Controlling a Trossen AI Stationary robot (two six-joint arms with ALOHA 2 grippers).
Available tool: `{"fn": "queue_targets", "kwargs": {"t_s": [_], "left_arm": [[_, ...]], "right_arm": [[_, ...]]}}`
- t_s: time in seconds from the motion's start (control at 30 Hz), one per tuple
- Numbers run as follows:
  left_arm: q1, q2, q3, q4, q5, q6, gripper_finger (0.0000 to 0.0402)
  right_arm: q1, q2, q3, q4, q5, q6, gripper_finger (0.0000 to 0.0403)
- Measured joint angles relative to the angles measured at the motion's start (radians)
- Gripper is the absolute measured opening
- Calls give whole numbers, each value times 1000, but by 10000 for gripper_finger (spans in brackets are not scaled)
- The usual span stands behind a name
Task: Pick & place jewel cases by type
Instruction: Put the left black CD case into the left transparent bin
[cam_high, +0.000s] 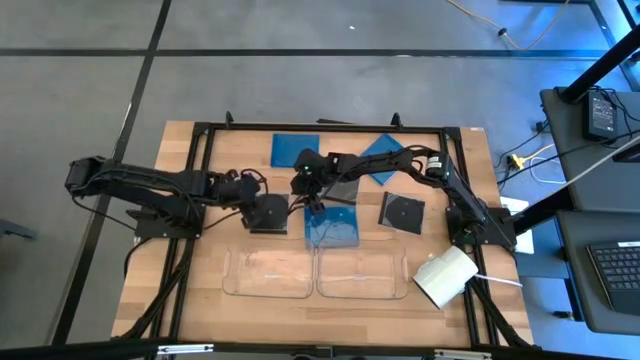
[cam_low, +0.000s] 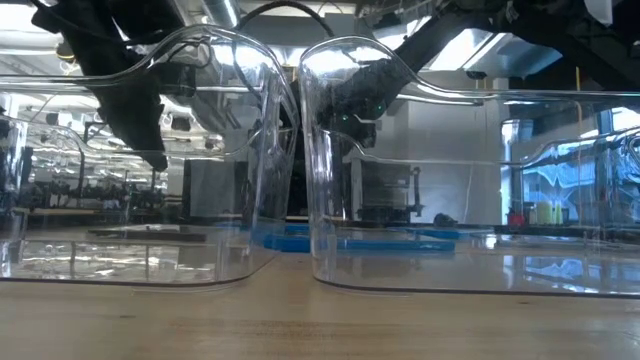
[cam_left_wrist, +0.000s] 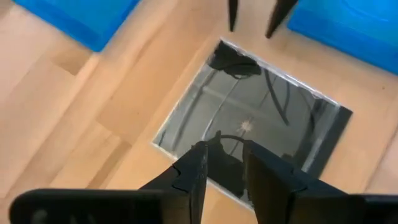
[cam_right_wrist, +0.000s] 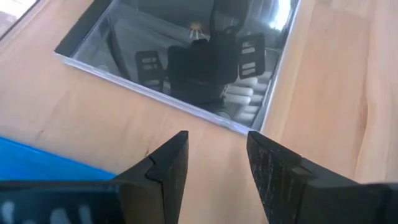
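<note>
Three translucent blue jewel cases lie flat on the table: one far (cam_high: 295, 150), one far right (cam_high: 385, 160), one central (cam_high: 332, 226). Black cases (cam_high: 342, 189) lie at centre left (cam_high: 268, 213), at right (cam_high: 402, 212) and under the right arm. My left gripper (cam_left_wrist: 224, 158) is open by a narrow gap and hovers over the centre-left black case (cam_left_wrist: 249, 124), at its left edge. My right gripper (cam_right_wrist: 214, 155) is open and stands above the bare wood just right of that same case (cam_right_wrist: 186, 56). Its fingertips (cam_left_wrist: 233, 12) show in the left wrist view.
Two clear shallow trays sit side by side at the near edge (cam_high: 268, 272) (cam_high: 362, 275); their walls (cam_low: 300, 150) fill the low view. A white object (cam_high: 443, 275) lies by the right arm's base. A black frame (cam_high: 200, 135) borders the table.
</note>
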Motion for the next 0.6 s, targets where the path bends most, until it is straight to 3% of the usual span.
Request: {"fn": "queue_targets", "kwargs": {"t_s": [0.17, 0.33, 0.6], "left_arm": [[1, 0, 0, 35, -138, 5, 105], [1, 0, 0, 35, -286, 5, 111], [1, 0, 0, 35, -282, 48, 111]], "right_arm": [[-1, 0, 0, 54, 0, -37, 168], [-1, 0, 0, 119, -10, 53, 168], [-4, 0, 0, 140, -27, 202, 168]]}}
